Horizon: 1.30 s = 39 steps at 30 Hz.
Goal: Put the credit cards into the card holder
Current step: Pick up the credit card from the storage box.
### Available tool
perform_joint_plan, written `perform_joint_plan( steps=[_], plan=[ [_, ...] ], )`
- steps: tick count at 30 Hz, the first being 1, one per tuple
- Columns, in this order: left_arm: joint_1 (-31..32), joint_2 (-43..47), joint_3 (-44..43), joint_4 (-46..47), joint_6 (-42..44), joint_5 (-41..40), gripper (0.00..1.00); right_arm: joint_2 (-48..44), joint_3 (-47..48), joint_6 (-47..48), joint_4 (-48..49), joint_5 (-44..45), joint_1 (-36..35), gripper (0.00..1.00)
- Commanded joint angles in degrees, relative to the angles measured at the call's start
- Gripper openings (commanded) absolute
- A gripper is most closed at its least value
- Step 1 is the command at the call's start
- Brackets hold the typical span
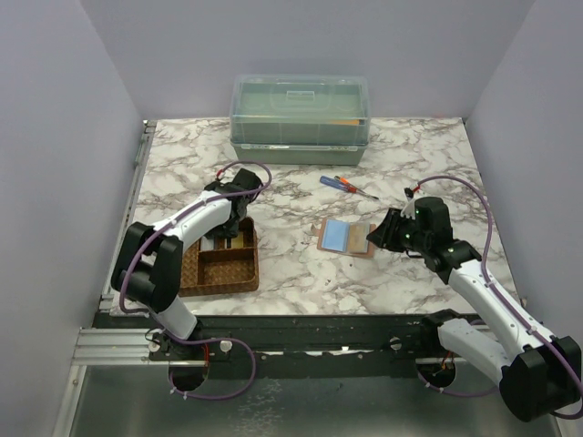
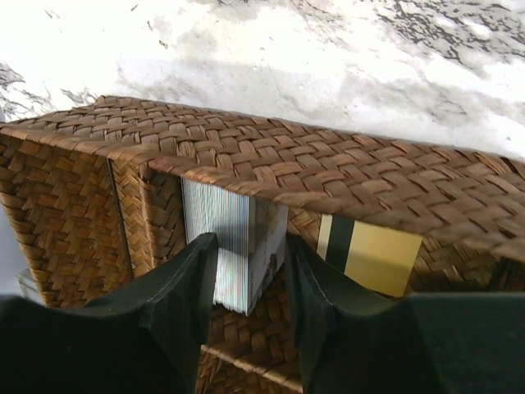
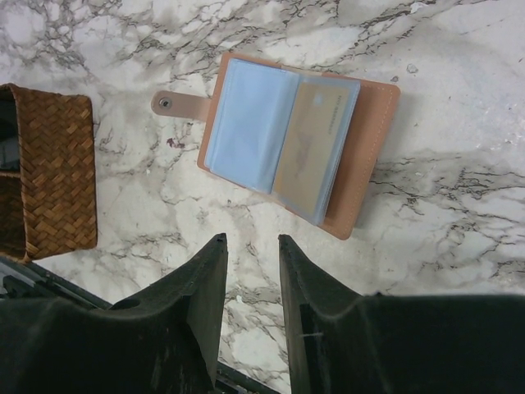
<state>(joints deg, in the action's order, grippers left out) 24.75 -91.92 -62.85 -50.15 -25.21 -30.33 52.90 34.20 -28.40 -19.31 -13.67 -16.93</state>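
Down at the near left of the marble table [image 1: 301, 273], the left gripper [image 2: 252, 248] reaches into the woven tray [image 2: 328, 164], jaws still parted around an upright silver-grey card [image 2: 234, 254], with a tan-gold card [image 2: 377, 258] leaning just beside it. A straight lift with the grip kept square should best clear the woven wall. Mid-table, the pinkish card holder [image 3: 377, 131] lies open, a light blue card [image 3: 246, 123] showing inside. The right gripper [image 3: 253, 254] hovers near it, narrowly parted and empty. Beyond lie screwdrivers [image 1: 346, 185] and a lidded box [image 1: 301, 118].
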Motion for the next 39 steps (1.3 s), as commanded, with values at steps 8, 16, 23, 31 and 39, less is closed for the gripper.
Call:
perform_joint_plan(
  steps=[8,16,23,31,39],
  plan=[
    [-0.49,-3.24,0.8,2.86,0.28,-8.43,0.41,-0.39,-0.71,0.98,1.21,-1.53,-0.21,0.36],
    [-0.47,-2.63,0.63,2.78,0.95,-9.85,0.26,-0.43,-0.71,0.98,1.21,-1.41,-0.21,0.36],
    [-0.44,-1.39,0.38,2.71,1.47,-8.94,0.14,-0.02,-0.62,1.07,1.21,-1.5,-0.2,0.36],
    [-0.41,0.82,-1.11,1.03,1.4,-6.83,0.08,0.13,-0.62,1.07,1.24,-1.42,-0.2,0.36],
    [-0.41,5.38,-3.83,-2.4,0.74,-2.96,0.0,1.09,-0.36,1.07,1.12,-1.36,-0.2,0.36]
  ],
)
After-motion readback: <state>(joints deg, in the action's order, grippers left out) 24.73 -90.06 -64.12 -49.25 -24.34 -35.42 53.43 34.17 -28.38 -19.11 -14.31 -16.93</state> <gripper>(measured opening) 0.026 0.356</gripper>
